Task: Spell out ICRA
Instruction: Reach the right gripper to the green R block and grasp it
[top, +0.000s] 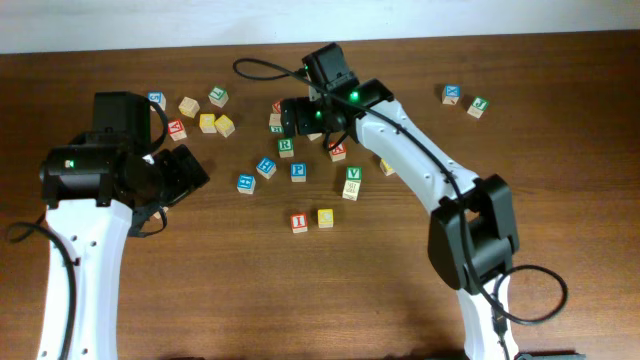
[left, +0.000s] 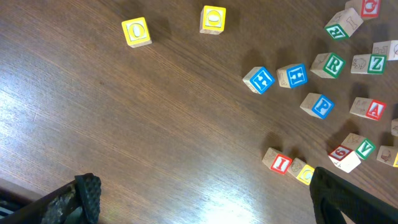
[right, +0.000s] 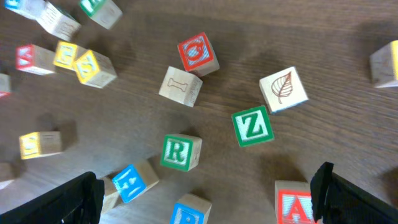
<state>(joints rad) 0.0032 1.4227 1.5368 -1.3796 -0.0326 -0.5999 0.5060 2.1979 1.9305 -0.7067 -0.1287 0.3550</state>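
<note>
- The right gripper (right: 206, 186) has its jaws spread wide. Its dark fingers (right: 339, 193) grip nothing.
- The green R cube (right: 180, 152) lies between these fingers, just ahead of the tips and touching neither.
- The red A cube (right: 293, 206) sits just beside the finger at the right edge of the right wrist view. They do not touch.
- A green Z cube (right: 252, 126) and a cube with a leaf drawing (right: 283, 89) lie farther out from the tips.
- The left gripper (left: 205, 186) is also wide open and empty, with bare wood between its fingers (left: 87, 190).
- The red I cube (left: 278, 163) and the yellow C cube (left: 303, 171) lie side by side with a small gap between them, just beside the finger on the right of the left wrist view.
- The blue P cube (left: 320, 106) and the green V cube (left: 360, 148) lie beyond them.
- The table (top: 300, 300) is dark brown wood with visible grain, and a pale wall (top: 150, 25) runs along its far edge.
- Each cube face carries one coloured letter or a line drawing.
</note>
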